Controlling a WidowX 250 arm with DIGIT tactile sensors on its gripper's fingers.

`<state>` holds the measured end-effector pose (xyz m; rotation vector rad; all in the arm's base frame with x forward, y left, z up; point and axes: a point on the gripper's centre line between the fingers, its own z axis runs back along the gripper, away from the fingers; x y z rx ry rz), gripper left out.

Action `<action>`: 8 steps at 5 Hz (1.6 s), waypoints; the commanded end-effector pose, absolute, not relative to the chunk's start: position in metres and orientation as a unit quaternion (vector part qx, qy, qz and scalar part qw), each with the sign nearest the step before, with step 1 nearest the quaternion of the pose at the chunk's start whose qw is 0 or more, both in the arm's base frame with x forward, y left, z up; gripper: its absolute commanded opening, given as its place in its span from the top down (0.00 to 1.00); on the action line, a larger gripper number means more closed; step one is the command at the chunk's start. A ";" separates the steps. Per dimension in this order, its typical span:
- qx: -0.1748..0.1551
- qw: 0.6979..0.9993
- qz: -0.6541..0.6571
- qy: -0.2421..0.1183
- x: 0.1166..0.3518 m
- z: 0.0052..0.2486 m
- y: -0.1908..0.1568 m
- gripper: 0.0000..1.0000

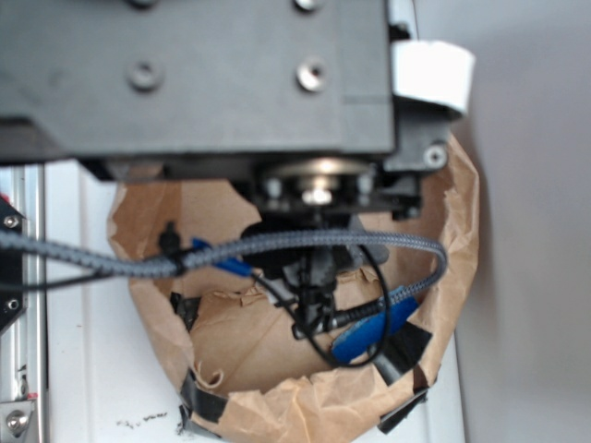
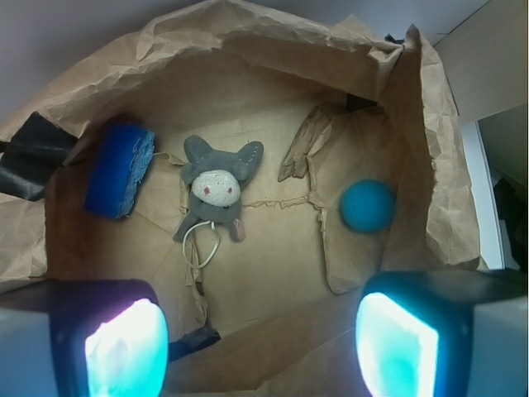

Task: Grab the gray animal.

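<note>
Tool [image 2: 260, 339] fingers spread apart, nothing between them, above paper bag [image 2: 248, 50]. Gray animal [image 2: 216, 188] lies flat between blue sponge [image 2: 120, 169] and teal ball [image 2: 367, 205].

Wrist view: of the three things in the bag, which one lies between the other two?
The gray animal. It lies mid-floor, with the blue sponge on one side and the teal ball on the other.

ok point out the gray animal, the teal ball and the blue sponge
gray animal [image 2: 216, 187]: wrist view, on its cream face
teal ball [image 2: 368, 205]: wrist view, middle of the ball
blue sponge [image 2: 121, 169]: wrist view, middle of its top face
</note>
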<state>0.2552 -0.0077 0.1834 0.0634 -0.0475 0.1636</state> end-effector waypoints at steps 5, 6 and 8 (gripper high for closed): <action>0.022 0.982 0.164 -0.087 0.249 0.142 0.020 0.00; 0.024 0.982 0.152 -0.110 0.243 0.128 0.009 0.00; 0.051 0.979 0.166 -0.108 0.251 0.106 -0.021 0.00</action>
